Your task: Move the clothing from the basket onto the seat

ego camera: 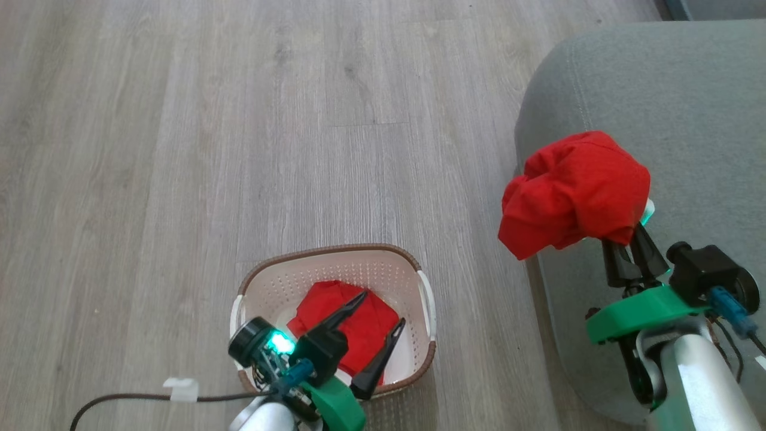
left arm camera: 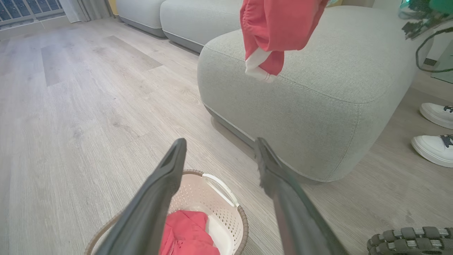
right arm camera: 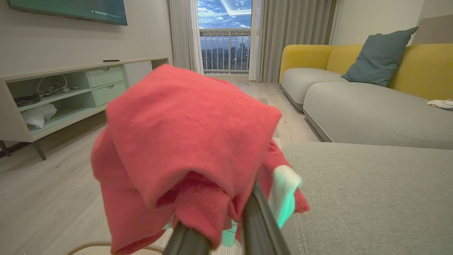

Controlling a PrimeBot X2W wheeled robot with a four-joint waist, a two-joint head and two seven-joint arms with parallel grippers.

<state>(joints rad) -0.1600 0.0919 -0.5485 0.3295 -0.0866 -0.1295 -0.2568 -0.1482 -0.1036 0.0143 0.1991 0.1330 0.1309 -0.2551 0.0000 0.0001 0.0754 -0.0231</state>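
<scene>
Carry the red garment [ego camera: 574, 191] clamped in your right gripper [ego camera: 625, 238] toward two o'clock, well onto the seat [ego camera: 688, 108], before releasing; your left gripper [ego camera: 383, 307] hangs spread over the basket [ego camera: 335, 250].

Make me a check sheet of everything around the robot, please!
Surface: grey wood floor; basket stands on it beside the seat.
Job's things: one red garment lies in the basket; held red garment, with a white piece, hangs above the seat's edge.
Clutter: two white shoes on the floor by the seat.
Grippers: left gripper open above the basket; right gripper shut on the held red garment.
Cables: dark cable running from the left arm.
Surroundings: yellow-backed sofa, TV cabinet, balcony door.
</scene>
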